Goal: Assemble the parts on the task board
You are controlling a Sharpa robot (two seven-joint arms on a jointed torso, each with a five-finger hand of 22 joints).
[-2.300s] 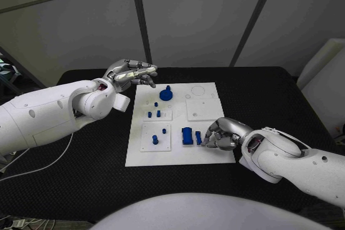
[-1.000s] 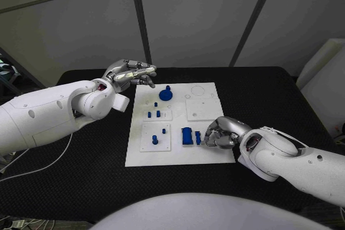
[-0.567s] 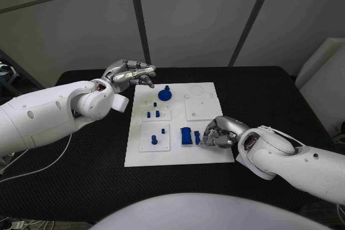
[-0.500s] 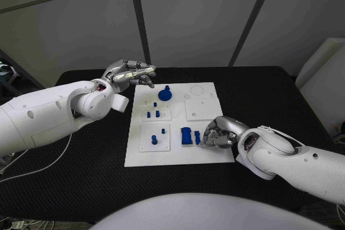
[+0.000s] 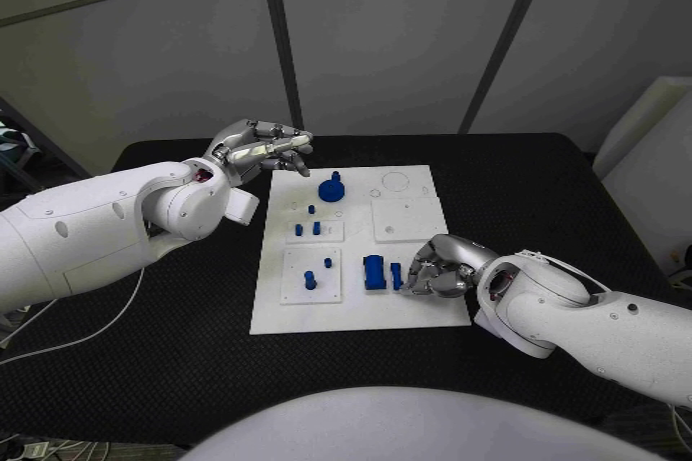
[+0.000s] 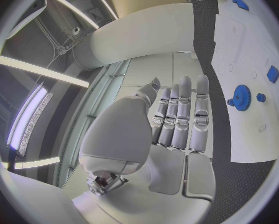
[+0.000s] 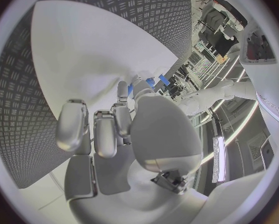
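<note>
The task board [image 5: 353, 311] lies in the middle of the black counter [image 5: 548, 201], its long side running away from the robot; the right robot hand [image 5: 440, 268] hovers over the board's near right edge with its fingers curled in, and whether they pinch anything I cannot tell; just beside it, toward the board's middle, stand a small blue bar [image 5: 397, 275] and a larger blue block [image 5: 375, 271], both with their long axes running along the board's length; the bar is the nearer to the fingertips; the left robot hand [image 5: 260, 146] hovers off the far left corner, fingers drawn together and holding nothing, near the blue gear [image 5: 332, 190] and well apart from the block; so the right robot hand looks better placed for those two parts.
</note>
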